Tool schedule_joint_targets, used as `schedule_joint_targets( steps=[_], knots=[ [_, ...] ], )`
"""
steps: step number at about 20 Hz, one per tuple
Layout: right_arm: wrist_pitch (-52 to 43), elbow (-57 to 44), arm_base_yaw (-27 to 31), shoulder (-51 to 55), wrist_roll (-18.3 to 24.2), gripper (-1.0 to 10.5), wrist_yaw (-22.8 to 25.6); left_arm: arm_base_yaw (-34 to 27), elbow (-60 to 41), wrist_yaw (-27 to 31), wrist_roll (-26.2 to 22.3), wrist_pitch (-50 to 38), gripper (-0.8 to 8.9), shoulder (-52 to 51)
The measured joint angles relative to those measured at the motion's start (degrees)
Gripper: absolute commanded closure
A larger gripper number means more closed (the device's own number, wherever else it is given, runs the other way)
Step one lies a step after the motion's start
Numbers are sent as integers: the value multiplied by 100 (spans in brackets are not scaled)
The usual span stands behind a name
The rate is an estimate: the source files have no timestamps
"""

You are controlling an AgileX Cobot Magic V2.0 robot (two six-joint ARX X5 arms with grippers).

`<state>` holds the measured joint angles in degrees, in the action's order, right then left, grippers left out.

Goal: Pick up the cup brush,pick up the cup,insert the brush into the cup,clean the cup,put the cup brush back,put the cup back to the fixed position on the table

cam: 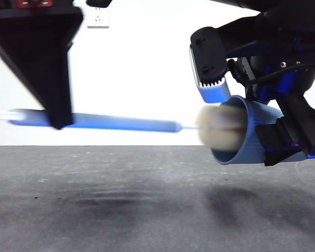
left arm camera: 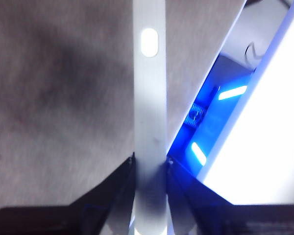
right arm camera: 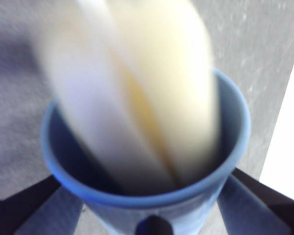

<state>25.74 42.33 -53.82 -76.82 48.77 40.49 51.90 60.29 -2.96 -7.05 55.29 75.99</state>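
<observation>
Above the tabletop (cam: 147,210), my right gripper (cam: 283,139) pinches the tilted light blue cup (cam: 247,136), while my left gripper (left arm camera: 149,164) clamps the cup brush (cam: 121,122) handle level, its cream sponge head at the cup's mouth.

We see our left gripper (cam: 56,113) as a broad matte-black wedge narrowing to a blunt tip, with a strip of red at its upper edge; from its own wrist camera the two jaws are plain black slabs with faint blue edging. Our right gripper (cam: 283,142) is bulkier: a rounded black housing with two small dark screws, a pale toothed rack just beneath them, a thin black cable looping beside the rack, and bright blue parts between black blocks. From the right wrist camera its jaws appear as dark, blue-tinged wedges, with a small round black part between them.
</observation>
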Motion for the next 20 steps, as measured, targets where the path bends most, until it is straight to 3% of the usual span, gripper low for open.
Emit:
schedule_joint_targets(
  steps=[4, 13, 20],
  knots=[
    [-7, -2, -245, 0, -9, 959, -94, 7, 0, -411, 7, -284, 823, 7],
    [-81, 0, -809, 0, -11, 959, -201, 66, 0, -474, 35, -352, 822, 114],
    [-46, 0, -557, 0, -146, 959, 205, 70, 2, -223, 63, -83, 822, 114]
  ],
)
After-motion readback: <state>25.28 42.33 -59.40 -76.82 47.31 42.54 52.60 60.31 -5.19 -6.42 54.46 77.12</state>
